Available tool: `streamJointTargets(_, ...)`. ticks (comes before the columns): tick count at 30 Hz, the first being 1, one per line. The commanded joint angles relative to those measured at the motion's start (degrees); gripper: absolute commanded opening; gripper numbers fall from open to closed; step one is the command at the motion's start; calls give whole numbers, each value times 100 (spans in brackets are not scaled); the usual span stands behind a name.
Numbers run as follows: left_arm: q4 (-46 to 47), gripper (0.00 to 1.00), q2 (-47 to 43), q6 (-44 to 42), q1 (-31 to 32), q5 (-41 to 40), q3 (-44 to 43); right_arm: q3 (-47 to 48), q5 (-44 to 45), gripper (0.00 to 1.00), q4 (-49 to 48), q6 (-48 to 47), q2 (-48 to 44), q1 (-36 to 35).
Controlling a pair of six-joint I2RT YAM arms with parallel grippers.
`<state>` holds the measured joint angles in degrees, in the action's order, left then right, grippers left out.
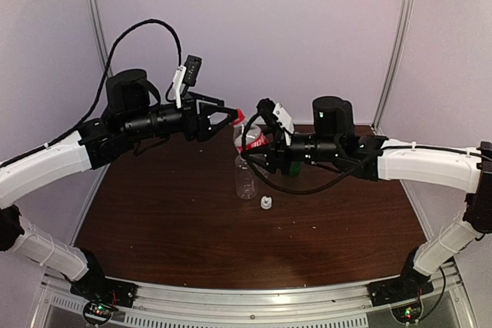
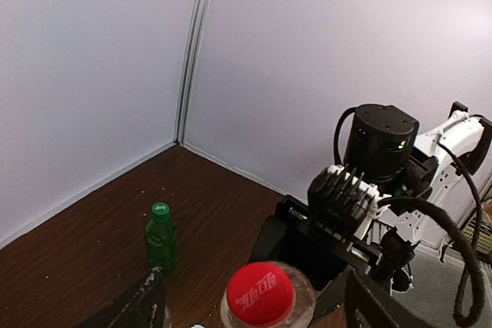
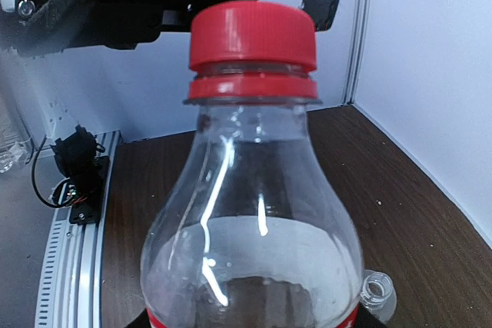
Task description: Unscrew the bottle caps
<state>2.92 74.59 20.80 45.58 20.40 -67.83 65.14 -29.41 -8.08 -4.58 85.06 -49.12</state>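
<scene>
above the table (image 1: pixel 154 213), right gripper (image 1: pixel 254 151) holds bottle (image 3: pixel 254 213) at left gripper (image 1: pixel 233 117).

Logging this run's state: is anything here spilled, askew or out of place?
No spill shows. One small white cap lies loose on the table near the clear bottle, whose neck is open. The right claw grips the red-capped bottle.

At the middle of the table (image 1: pixel 154 213), the right gripper (image 1: pixel 252 153) holds one bottle (image 3: pixel 254 228). The left gripper (image 1: pixel 234 118) sits at its left, fingers spread either side of that bottle's cap (image 3: pixel 254 36). In front, an uncapped bottle (image 1: pixel 246 178) stands on the table, a loose cap (image 1: pixel 266 203) just right of it. A third bottle (image 2: pixel 161 237) stands farther right.
</scene>
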Motion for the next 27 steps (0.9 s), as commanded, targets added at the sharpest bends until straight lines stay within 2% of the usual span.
streamJointTargets(1,287,83,-256,-583,-123,1046,48,101,-1041,47,132,-97,-165,41)
streamJointTargets(7,416,86,-363,-957,-165,2130,166,341,-2363,48,390,-137,-13,61)
streamJointTargets(13,924,85,-284,-998,-164,3229,339,555,-3497,49,407,53,247,59)
streamJointTargets(18,1304,77,-95,-704,-165,3731,349,637,-3916,49,294,214,385,61)
streamJointTargets(21,1455,70,19,-574,-168,3889,341,649,-3985,49,274,233,422,60)
streamJointTargets(27,1647,62,158,-446,-165,4059,382,675,-4149,48,118,379,498,65)
